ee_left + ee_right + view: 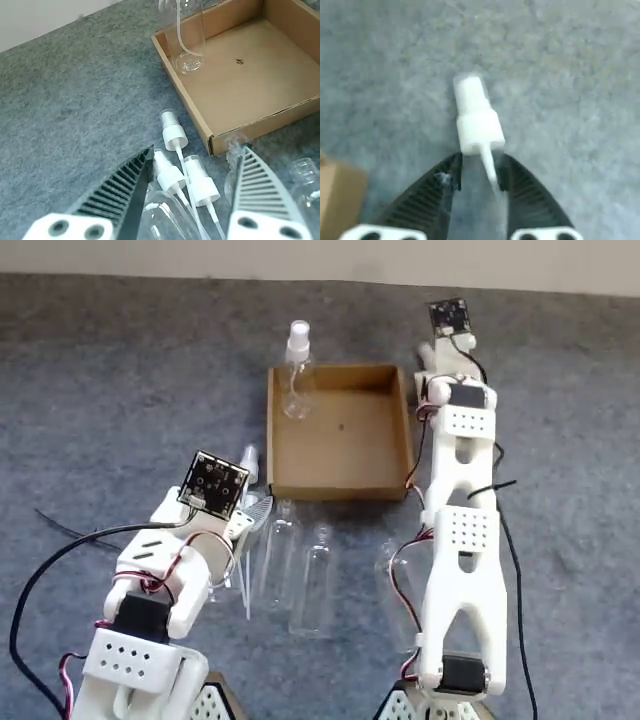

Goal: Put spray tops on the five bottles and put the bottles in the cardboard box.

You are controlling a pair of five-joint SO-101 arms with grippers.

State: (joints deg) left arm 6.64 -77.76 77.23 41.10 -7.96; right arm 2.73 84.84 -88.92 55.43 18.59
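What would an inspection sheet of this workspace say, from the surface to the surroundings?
Surface: grey carpet covers it.
Job's things: cardboard box holds one topped bottle upright in a corner; capless bottles lie in front of it, loose spray tops beside them.
Clutter: nothing seen.
Grippers: left gripper open above the loose spray tops; right gripper at another spray top.
Cables: black cable trails on the carpet by the left arm; wires run along both arms.
Surroundings: pale wall behind.

One clear bottle (297,380) with a white spray top (298,337) is noted upright in a corner of the open cardboard box (350,445), while uncapped bottles (316,585) and three loose spray tops (173,133) are laid flat just before it.
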